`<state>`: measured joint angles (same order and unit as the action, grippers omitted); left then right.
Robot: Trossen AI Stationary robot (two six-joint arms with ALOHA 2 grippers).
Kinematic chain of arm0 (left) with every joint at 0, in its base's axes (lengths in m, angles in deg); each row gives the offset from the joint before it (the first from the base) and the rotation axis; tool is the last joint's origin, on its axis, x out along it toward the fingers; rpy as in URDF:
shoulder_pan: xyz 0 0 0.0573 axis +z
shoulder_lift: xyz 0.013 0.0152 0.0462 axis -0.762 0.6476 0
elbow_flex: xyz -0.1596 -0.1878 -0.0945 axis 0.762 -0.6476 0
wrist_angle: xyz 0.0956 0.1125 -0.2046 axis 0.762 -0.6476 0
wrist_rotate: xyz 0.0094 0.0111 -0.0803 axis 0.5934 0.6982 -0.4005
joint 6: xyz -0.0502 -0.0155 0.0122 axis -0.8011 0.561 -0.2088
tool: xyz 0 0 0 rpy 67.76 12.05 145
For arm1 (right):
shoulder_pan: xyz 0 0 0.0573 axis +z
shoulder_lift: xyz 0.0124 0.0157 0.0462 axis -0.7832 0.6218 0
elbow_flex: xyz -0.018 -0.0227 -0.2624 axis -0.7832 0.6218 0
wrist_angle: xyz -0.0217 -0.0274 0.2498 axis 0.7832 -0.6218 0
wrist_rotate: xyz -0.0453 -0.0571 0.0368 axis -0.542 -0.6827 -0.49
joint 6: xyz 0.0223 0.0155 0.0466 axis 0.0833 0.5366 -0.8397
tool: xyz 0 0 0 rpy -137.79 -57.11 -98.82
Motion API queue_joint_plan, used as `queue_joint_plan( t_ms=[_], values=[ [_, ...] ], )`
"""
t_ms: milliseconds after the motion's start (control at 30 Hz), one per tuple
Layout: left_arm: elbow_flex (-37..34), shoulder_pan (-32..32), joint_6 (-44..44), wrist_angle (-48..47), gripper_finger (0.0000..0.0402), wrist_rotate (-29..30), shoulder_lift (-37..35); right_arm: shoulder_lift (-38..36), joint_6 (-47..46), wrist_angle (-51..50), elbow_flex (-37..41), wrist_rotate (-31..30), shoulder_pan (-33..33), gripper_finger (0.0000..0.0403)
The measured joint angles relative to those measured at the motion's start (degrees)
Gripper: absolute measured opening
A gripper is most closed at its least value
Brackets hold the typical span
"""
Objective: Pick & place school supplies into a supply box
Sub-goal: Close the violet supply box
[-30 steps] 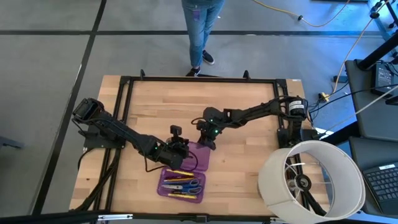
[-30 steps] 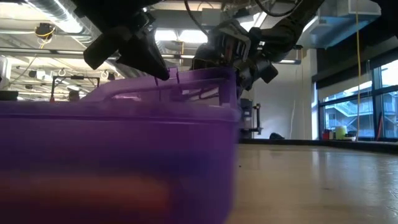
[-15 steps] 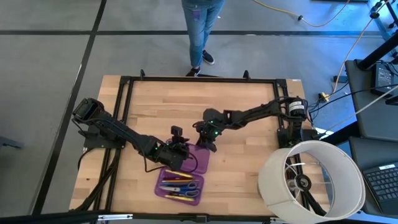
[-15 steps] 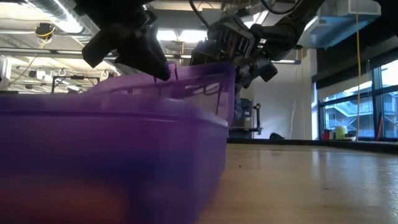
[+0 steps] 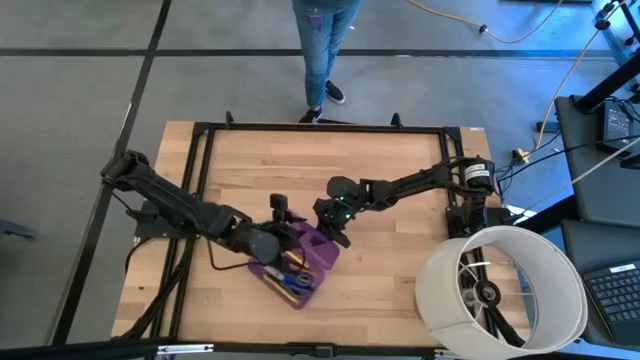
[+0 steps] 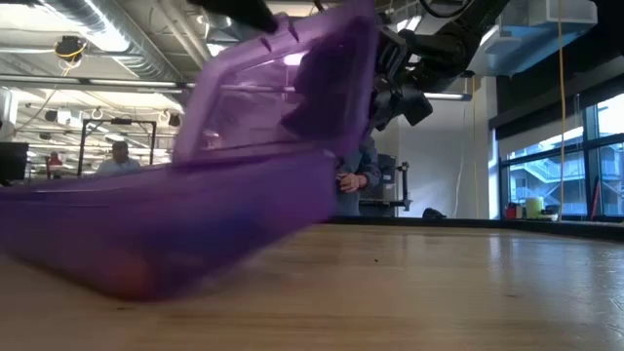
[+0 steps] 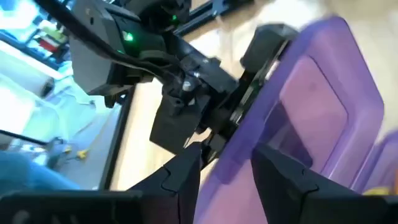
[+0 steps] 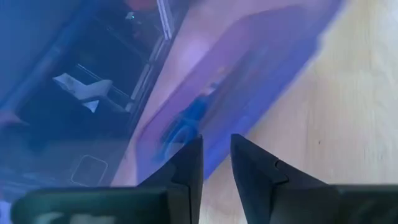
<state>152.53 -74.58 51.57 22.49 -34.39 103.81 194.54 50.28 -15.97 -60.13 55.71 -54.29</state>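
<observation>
The purple translucent supply box [image 5: 298,268] sits skewed near the table's near edge. Its lid [image 6: 283,88] stands raised over the base [image 6: 175,229], which looks tilted in the low view. Yellow pencils and blue-handled scissors [image 5: 292,282] lie inside, and the scissors [image 8: 189,118] show through the plastic. My left gripper [image 5: 278,232] is at the lid's left side and my right gripper [image 5: 333,228] at its right side, both part open. My left gripper [image 7: 227,171] is part open by the lid's edge [image 7: 239,146], coming from the table's left. The lid [image 7: 317,99] stands steeply tilted beyond the fingers. My right gripper [image 8: 216,158] has the lid's rim [image 8: 216,144] in the narrow gap between its fingers, from the table's right and far side. In the low view it meets the lid's raised edge [image 6: 375,68].
A large white cylinder [image 5: 500,290] stands at the table's near right corner. A black frame [image 5: 320,127] runs around the table. A person [image 5: 322,50] stands beyond the far edge. Bare wood [image 5: 300,170] lies on the far half.
The box has turned about. Its lid has swung up from lying low to standing steeply over the base, and the base has tipped. My left arm has drawn back toward the left edge; my right gripper has stayed at the lid.
</observation>
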Motion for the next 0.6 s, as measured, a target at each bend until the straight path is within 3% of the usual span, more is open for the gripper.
queue_joint_plan(
  t_ms=[400, 600],
  values=[
    [0.03, 1.08, -7.72, -7.7, 0.0129, -3.82, -0.44, 0.0, 1.09, 0.42, 0.0, 0.02, 0.07, 0.0087],
    [0.02, 1.06, -14.82, -18.26, 0.0132, -3.99, -0.55, 0.02, -0.38, 1.58, 0.0, 0.1, 0.12, 0.0087]
  ],
)
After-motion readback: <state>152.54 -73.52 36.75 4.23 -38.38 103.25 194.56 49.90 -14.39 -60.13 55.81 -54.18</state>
